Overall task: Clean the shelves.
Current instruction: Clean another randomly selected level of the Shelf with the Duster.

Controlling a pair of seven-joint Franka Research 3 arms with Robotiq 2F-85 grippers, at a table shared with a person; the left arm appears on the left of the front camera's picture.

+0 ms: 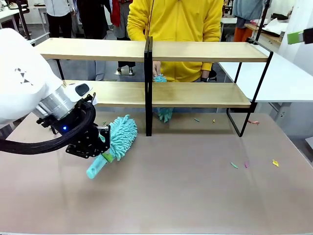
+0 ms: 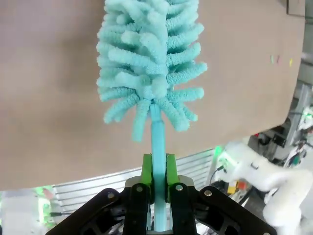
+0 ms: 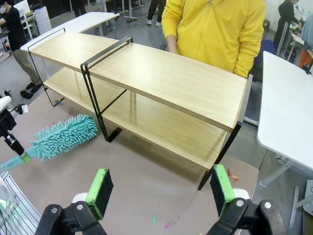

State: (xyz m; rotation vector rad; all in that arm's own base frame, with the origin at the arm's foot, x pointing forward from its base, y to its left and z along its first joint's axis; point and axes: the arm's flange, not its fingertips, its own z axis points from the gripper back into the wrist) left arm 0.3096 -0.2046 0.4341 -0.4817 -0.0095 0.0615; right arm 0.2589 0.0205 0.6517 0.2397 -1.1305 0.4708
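Shelves (image 1: pixel 195 51) stand just past the duster (image 1: pixel 120 137), coloured scraps (image 1: pixel 234 165) littering the tabletop (image 1: pixel 171 196).

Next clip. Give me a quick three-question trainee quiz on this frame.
1. True or false: the left tool is shut on the duster's handle.
2. The right tool is: A open; B shut on a cloth; C shut on the duster.
3. Fill in: coloured scraps lie on the table on the robot's ____ side.
Key: 1 true; 2 A; 3 right.
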